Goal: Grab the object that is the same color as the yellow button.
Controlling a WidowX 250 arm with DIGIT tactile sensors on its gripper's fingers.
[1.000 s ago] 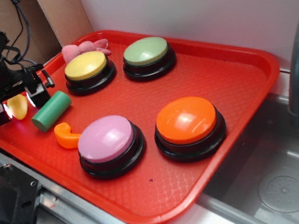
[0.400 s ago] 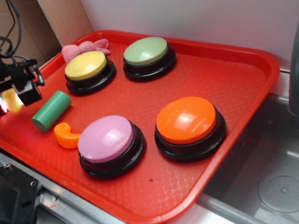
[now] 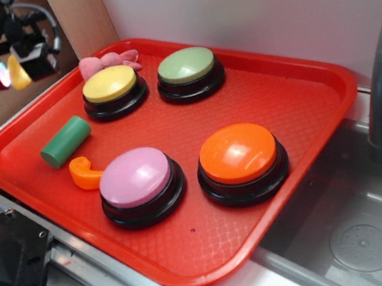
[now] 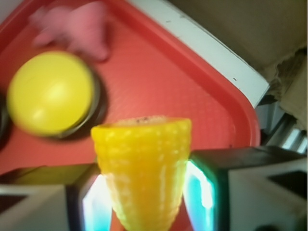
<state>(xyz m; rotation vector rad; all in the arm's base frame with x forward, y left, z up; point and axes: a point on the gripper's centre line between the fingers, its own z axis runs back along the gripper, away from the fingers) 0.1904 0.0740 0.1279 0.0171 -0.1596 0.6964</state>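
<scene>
Corn cob sits between the gripper fingers — above the tray's far-left corner; yellow button right.

So the gripper was up in the top left corner, off the red tray, clamped on the little yellow corn cob. Down on the tray sat the yellow button beside a green-topped button, with a pink plush behind. Nearer the front: green cylinder, orange hook toy, pink button, orange button.
</scene>
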